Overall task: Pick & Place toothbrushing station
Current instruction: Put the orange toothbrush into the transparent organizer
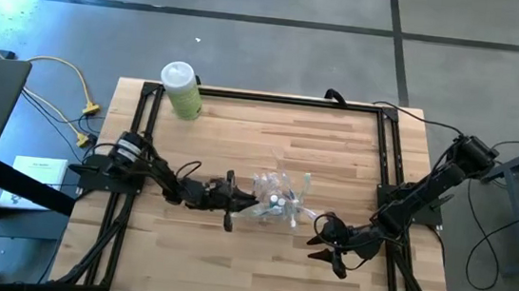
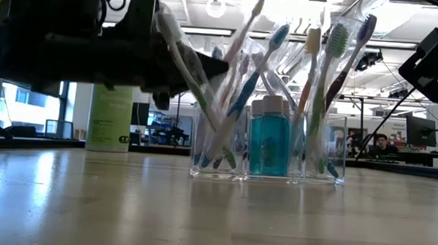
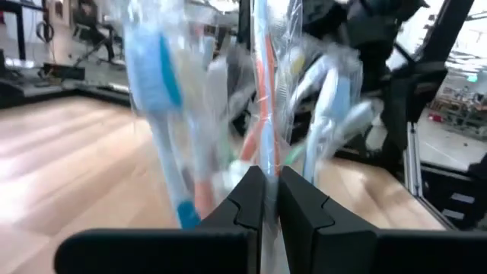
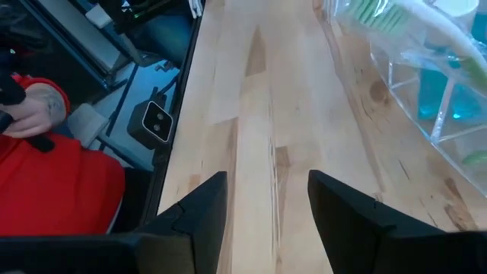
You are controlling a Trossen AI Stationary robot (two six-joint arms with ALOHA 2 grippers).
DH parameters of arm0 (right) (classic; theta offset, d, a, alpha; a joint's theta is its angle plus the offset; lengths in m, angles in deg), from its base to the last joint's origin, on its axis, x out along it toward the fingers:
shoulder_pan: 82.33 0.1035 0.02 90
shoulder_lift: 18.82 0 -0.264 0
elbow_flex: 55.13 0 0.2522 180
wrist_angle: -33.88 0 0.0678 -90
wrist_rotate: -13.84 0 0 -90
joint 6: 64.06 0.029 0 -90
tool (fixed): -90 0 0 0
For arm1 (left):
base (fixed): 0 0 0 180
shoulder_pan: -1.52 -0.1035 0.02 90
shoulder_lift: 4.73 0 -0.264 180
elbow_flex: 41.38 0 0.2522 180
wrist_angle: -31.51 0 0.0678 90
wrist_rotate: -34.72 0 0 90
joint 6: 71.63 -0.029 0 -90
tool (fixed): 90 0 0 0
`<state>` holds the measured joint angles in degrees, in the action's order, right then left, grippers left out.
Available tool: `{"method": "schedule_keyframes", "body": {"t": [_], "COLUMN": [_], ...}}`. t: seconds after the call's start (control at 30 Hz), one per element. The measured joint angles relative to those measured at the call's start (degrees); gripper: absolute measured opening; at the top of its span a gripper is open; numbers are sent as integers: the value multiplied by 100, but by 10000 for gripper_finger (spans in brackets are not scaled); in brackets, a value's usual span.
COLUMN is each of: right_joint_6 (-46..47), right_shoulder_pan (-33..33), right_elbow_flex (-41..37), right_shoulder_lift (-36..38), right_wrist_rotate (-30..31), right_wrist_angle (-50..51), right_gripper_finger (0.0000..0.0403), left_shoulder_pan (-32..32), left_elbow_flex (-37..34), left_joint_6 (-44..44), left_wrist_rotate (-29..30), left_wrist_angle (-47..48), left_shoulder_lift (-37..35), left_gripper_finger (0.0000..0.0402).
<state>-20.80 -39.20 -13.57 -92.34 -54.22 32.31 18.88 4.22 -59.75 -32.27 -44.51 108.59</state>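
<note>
The left gripper (image 1: 232, 203), jaws clamped on a wrapped toothbrush (image 3: 262, 99), stood at the clear organizer (image 2: 269, 144) mid-table, so placement was judged in hand, next requiring release; the right gripper (image 1: 330, 255) waited nearby, jaws apart.

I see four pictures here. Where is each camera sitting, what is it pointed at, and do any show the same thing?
High view: above the table, looking straight down; both arms show, left gripper and right gripper.
Low view: at table-top height, facing the clear organizer of toothbrushes; a dark arm intrudes.
Left wrist view: on the left arm, its shut fingers pinching a wrapped toothbrush.
Right wrist view: on the right arm, open fingers over bare wood.
All four show the organizer.
</note>
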Motion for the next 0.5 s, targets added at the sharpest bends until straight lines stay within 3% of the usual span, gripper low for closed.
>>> {"method": "schedule_keyframes", "body": {"t": [0.5], "right_joint_6": [17], "right_shoulder_pan": [0], "right_elbow_flex": [0], "right_shoulder_lift": [0], "right_wrist_rotate": [1], "right_wrist_angle": [1], "right_gripper_finger": [175], "left_shoulder_pan": [441], "left_elbow_flex": [-22], "left_joint_6": [165], "left_wrist_rotate": [502], "left_wrist_angle": [14], "left_shoulder_lift": [243], "left_gripper_finger": [17]}}
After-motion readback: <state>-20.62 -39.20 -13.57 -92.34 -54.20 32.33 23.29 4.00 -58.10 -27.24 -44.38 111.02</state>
